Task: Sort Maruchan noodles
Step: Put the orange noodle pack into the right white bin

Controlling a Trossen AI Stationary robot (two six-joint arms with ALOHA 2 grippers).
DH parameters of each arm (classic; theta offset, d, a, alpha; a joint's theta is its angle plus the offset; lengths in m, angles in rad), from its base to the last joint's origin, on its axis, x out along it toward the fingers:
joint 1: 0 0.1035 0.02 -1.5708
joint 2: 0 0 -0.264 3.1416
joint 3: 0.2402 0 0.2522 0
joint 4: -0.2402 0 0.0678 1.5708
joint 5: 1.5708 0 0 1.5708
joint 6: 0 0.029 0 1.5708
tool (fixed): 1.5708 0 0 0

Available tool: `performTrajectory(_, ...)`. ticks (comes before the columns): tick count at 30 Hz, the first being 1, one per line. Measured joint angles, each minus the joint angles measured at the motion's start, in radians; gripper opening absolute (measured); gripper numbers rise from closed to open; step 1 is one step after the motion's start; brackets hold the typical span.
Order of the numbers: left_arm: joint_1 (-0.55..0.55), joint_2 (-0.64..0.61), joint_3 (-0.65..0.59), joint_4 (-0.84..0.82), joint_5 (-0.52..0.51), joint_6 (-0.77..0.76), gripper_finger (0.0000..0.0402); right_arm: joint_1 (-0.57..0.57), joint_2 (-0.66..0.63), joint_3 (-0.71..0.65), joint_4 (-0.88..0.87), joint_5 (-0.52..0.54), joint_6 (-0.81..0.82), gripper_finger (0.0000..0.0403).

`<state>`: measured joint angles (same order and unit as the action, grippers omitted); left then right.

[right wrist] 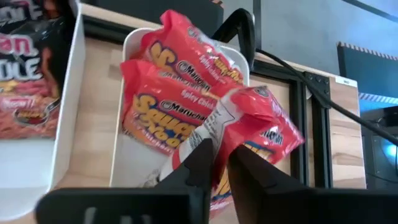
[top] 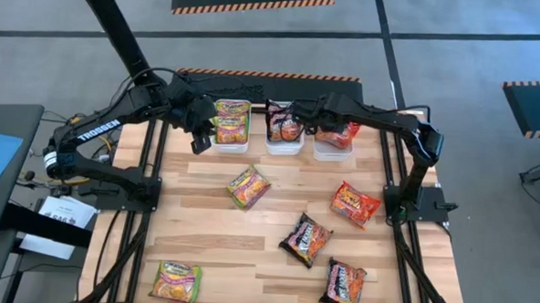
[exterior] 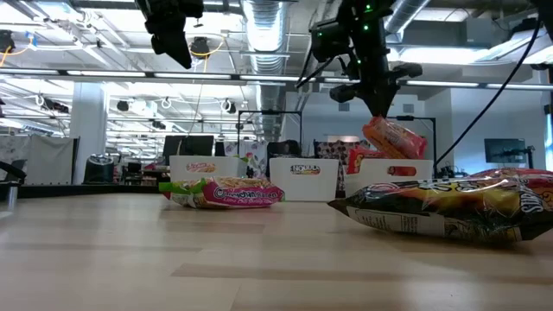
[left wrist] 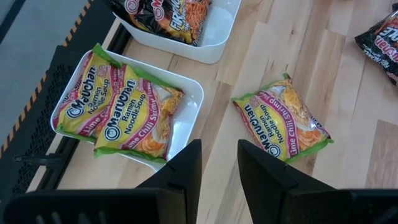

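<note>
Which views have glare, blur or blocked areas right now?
Low view: bright ceiling lights backlight the arms; the near dark packet is soft and hides the table behind. Right wrist view: the red packet at the right tool looks slightly blurred. High view: evenly lit.

You get one camera straight overhead taking in the whole pale wooden slatted table [top: 247, 251], one at tabletop level looking across it into the room, and one close on each wrist. All four share the row of white rectangular plastic bins [exterior: 302, 177].
</note>
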<state>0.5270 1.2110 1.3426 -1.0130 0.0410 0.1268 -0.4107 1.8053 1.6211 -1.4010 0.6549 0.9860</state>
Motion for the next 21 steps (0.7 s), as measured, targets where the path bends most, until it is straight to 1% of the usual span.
performTrajectory(5, 0.0, 0.0, 0.0, 0.0, 0.0, 0.0, 0.009, -0.024, 0.0, 0.0, 0.0, -0.005, -0.02, 0.0104)
performTrajectory(10, 0.0, 0.0, 0.0, -0.001, 0.0, 0.0, 0.009, -0.025, 0.0, 0.0, 0.001, -0.011, -0.028, 0.0125)
performTrajectory(21, 0.0, 0.0, 0.0, -0.001, 0.0, 0.008, 0.009, -0.024, 0.0, 0.0, 0.009, -0.055, -0.029, 0.0139)
